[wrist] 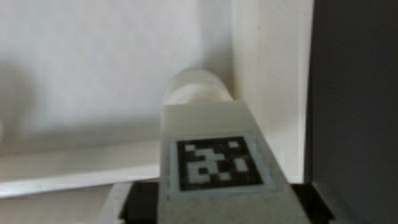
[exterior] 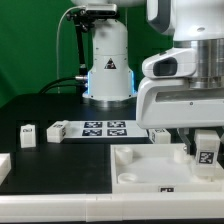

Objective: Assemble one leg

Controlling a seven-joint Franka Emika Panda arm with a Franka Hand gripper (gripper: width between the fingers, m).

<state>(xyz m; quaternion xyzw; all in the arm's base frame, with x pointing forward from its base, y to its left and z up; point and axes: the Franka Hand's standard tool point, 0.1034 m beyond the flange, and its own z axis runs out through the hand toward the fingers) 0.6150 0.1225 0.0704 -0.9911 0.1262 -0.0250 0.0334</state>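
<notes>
My gripper (exterior: 204, 141) is shut on a leg (exterior: 206, 154), a small white block with a black-and-white tag, and holds it upright over the right side of the large white panel (exterior: 140, 172). In the wrist view the leg (wrist: 217, 130) fills the middle, with its tag facing the camera. The dark fingers (wrist: 150, 200) press on both of its sides, and the white panel (wrist: 89, 90) lies behind it. Whether the leg touches the panel cannot be told.
The marker board (exterior: 101, 127) lies at the back middle. Two loose legs (exterior: 27, 135) (exterior: 57, 130) stand to its left in the exterior view, and another (exterior: 158, 134) stands to its right. A white part (exterior: 4, 166) sits at the left edge. The robot base (exterior: 108, 62) is behind.
</notes>
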